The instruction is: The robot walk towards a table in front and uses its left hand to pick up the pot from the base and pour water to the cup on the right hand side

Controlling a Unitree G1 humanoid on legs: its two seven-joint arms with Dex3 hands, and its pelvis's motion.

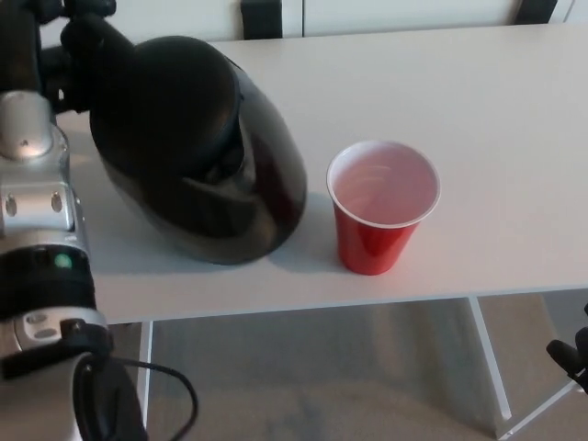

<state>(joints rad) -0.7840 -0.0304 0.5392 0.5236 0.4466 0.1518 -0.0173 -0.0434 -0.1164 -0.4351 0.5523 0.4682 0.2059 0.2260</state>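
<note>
Right hand [571,358] just peeks in at the bottom corner, grip impossible to read. Red cup [382,206] stands upright near the white bench [514,138] front edge. Just beside it the black pot [197,152], left hand [64,41] clamped on its handle.

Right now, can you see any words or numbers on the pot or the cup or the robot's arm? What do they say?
None can be read.
Pot: plain black, no lettering shows.
Cup: plain red outside, white inside, no print.
Left arm: a small green dot and two small oval marks, too small to read as text.
Table: bare white, no text.
</note>
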